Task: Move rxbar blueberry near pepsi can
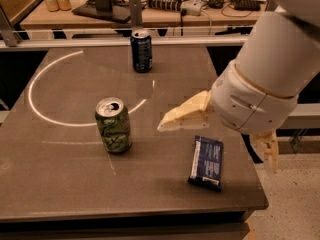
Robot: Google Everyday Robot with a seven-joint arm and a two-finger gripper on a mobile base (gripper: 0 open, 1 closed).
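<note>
The rxbar blueberry (206, 163) lies flat near the table's front right corner, dark navy with a pale label panel. The pepsi can (141, 50) stands upright at the far middle of the table, dark blue with a silver top. My gripper (218, 147) hangs over the right side of the table, just above the far end of the bar. Its cream fingers are spread wide: one finger (184, 115) points left over the table, the other (267, 150) hangs down past the right edge. It holds nothing.
A green-and-white patterned can (114, 125) stands upright left of the bar. A white arc (37, 79) is marked on the dark table (60, 184). A metal rail and a cluttered desk (165, 4) lie behind. The table's right edge drops to the floor.
</note>
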